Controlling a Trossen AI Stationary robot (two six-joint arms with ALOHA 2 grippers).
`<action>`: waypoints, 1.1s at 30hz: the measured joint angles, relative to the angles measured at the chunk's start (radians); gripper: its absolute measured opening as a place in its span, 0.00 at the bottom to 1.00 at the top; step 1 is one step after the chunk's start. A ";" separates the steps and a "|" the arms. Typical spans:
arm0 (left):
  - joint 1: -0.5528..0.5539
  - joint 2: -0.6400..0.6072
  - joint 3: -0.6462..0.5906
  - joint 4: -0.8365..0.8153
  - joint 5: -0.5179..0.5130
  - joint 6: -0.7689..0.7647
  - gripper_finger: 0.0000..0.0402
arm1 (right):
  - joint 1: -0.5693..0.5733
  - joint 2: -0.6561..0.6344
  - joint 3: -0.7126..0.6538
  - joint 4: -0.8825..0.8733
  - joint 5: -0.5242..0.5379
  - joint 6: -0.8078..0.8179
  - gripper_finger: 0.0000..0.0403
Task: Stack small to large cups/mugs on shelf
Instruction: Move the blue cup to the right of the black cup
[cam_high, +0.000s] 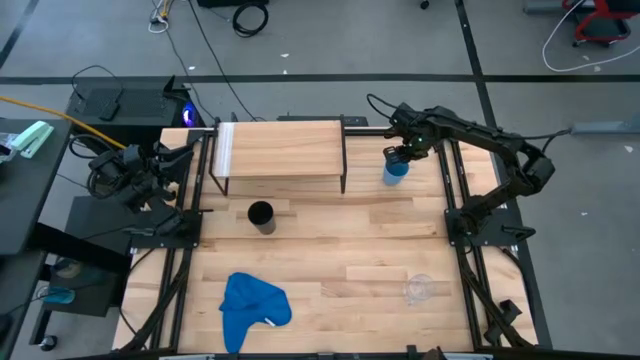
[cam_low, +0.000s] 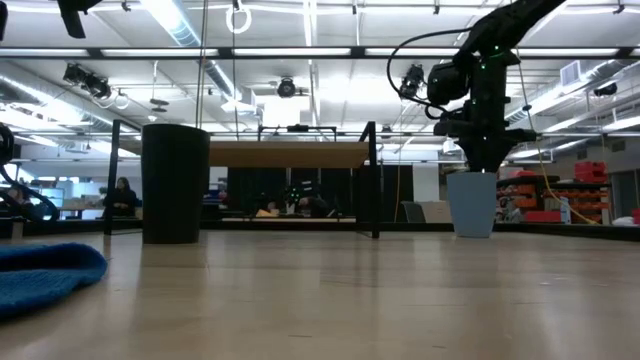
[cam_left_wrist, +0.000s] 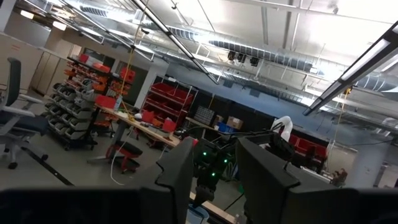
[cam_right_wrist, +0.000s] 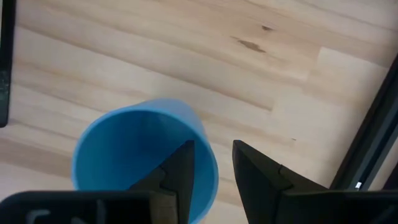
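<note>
The light-blue cup (cam_high: 395, 170) stands upright on its base on the table at the far right, beside the shelf (cam_high: 280, 150); it also shows in the low view (cam_low: 472, 205). My right gripper (cam_right_wrist: 214, 158) is right above it, open, with one finger inside the cup's mouth and one outside its rim. The black cup (cam_high: 261, 216) stands on the table in front of the shelf. The clear cup (cam_high: 418, 289) stands near the table's near right. My left gripper (cam_left_wrist: 214, 180) is open and empty off the table's left edge (cam_high: 150, 180). My right gripper points down over the light-blue cup's rim (cam_right_wrist: 208, 163), one finger (cam_right_wrist: 183, 165) inside the cup and one (cam_right_wrist: 255, 168) outside. I cannot tell whether either finger touches the wall. The cup stands upright on the table.
A crumpled blue cloth (cam_high: 250, 308) lies at the near left of the table. The shelf's top board (cam_low: 290, 155) is bare. The arms' black frames run along both table sides (cam_high: 465, 230).
</note>
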 joint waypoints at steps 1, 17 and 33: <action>0.000 0.000 0.000 0.000 0.000 0.000 0.33 | 0.005 0.002 0.000 0.000 -0.001 0.000 0.29; 0.000 0.000 0.000 -0.011 -0.008 -0.020 0.33 | 0.039 0.053 0.000 0.003 0.032 -0.003 0.25; 0.000 0.000 0.000 -0.011 -0.014 -0.018 0.31 | 0.044 0.049 0.003 0.006 0.017 -0.036 0.04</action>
